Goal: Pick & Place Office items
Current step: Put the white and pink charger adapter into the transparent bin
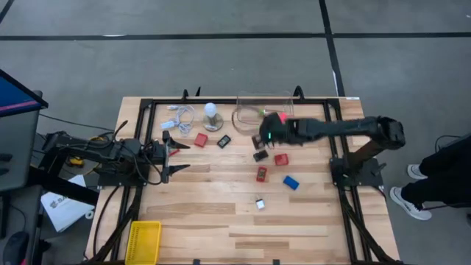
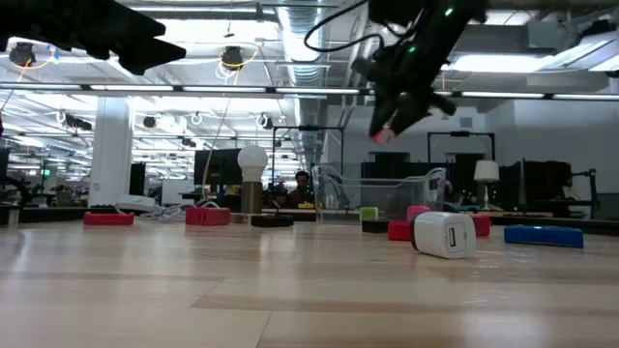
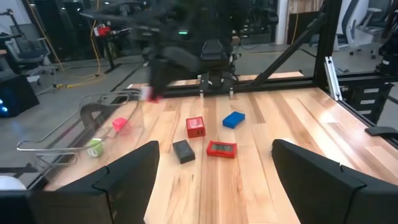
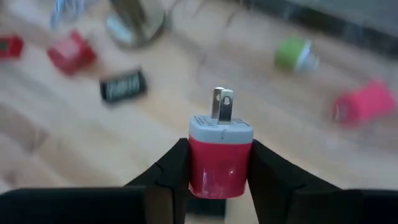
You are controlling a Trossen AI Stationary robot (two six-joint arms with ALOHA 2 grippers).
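Note:
My right gripper (image 1: 259,138) hangs above the table's middle, just near of a clear bin (image 1: 263,96), shut on a small red plug block with a grey top and two metal prongs (image 4: 221,155). The low view shows that gripper (image 2: 392,121) high over the table. Inside the bin lie a green item (image 4: 292,54) and a pink item (image 4: 364,102). Other items lie flat on the wood: red (image 1: 200,139), black (image 1: 224,140), black (image 1: 260,155), red (image 1: 281,159), red (image 1: 261,174), blue (image 1: 291,182), white (image 1: 260,204). My left gripper (image 1: 184,156) waits open at the left. My right gripper pinches the red block by its two opposite sides (image 4: 199,168) between its two fingers (image 4: 171,174). The fingers slant down from the table's right side. The block is lifted clear of the table, its grey end and prongs (image 4: 222,104) pointing away from the gripper.
A white bulb on a round base (image 1: 212,116) and a white coiled cable (image 1: 180,114) stand at the far left. A yellow bin (image 1: 143,239) sits at the near left corner. A black frame (image 1: 221,99) runs along the table's edges. A person's legs (image 1: 434,177) show at right.

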